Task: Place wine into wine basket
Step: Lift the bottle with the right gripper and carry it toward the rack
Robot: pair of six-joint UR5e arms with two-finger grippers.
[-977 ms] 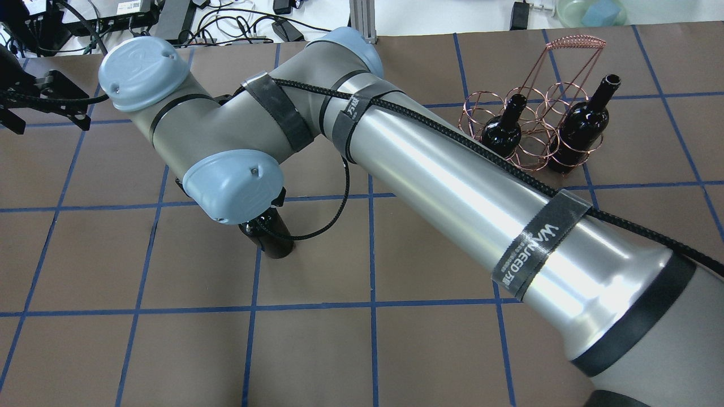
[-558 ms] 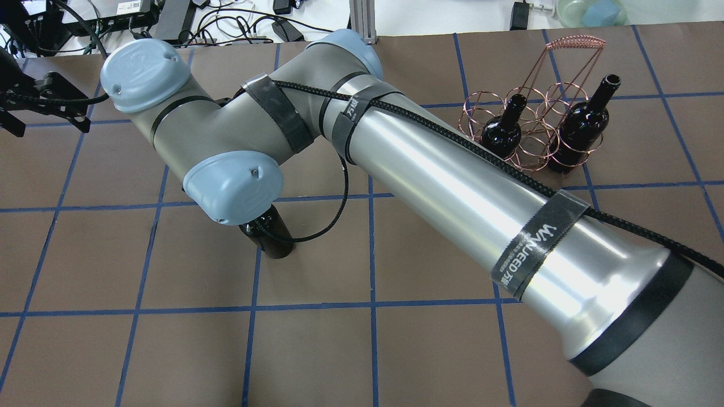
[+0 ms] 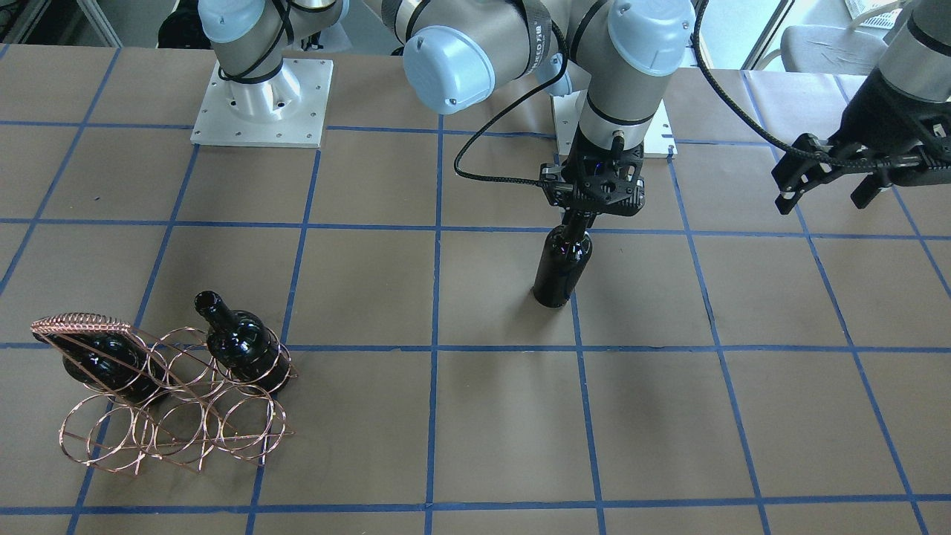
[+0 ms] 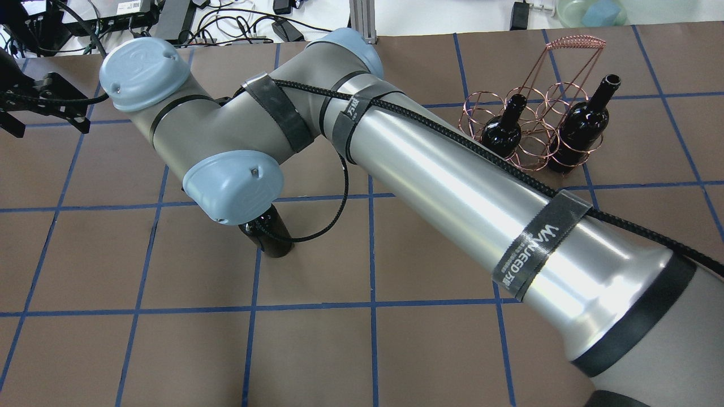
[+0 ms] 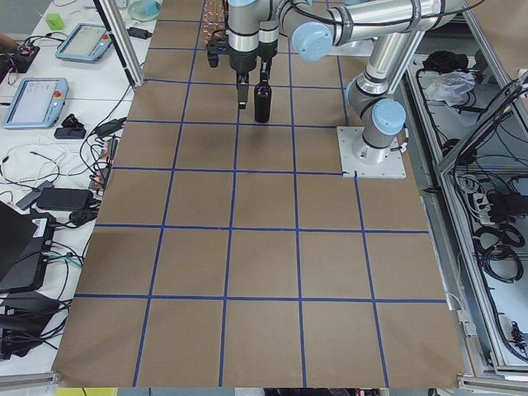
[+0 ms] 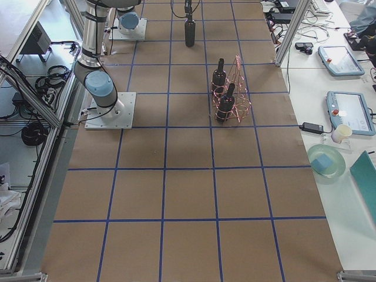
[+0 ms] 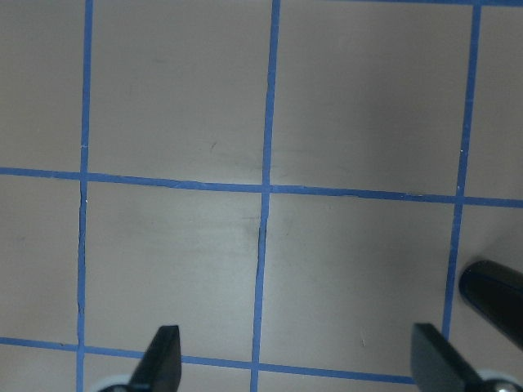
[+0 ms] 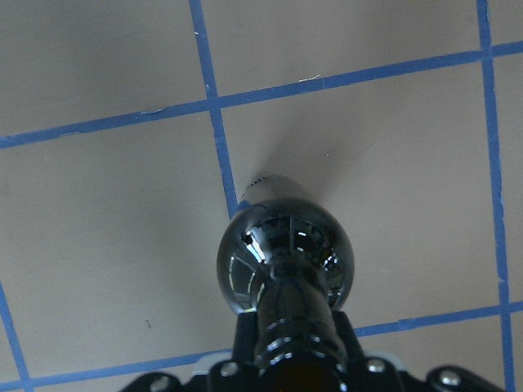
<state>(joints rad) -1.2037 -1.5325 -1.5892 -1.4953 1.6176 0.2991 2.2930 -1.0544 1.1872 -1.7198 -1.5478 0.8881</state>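
Observation:
A near-black wine bottle [image 3: 562,269] stands upright on the brown table mid-way along. My right gripper [image 3: 578,223] comes straight down on it and is shut on its neck. The right wrist view shows the bottle's shoulder [image 8: 286,260] just under the gripper. In the overhead view only the bottle's base [image 4: 277,244] shows below the wrist. The copper wine basket [image 3: 171,427] stands far off on my right side [image 4: 534,133] and holds two more bottles [image 4: 502,134] [image 4: 582,129]. My left gripper [image 3: 826,195] is open and empty, off to the bottle's left.
The table is brown paper with a blue tape grid [image 4: 370,308]. The right arm's long forearm [image 4: 452,192] stretches across the table between its base and the bottle. Cables and boxes [image 4: 169,17] lie beyond the far edge. The left wrist view shows bare table between its fingers [image 7: 163,358].
My right gripper has shut on the bottle's neck. The right arm's wrist shifted by a hair and came back. The bottle, the basket and the left gripper stay where they were.

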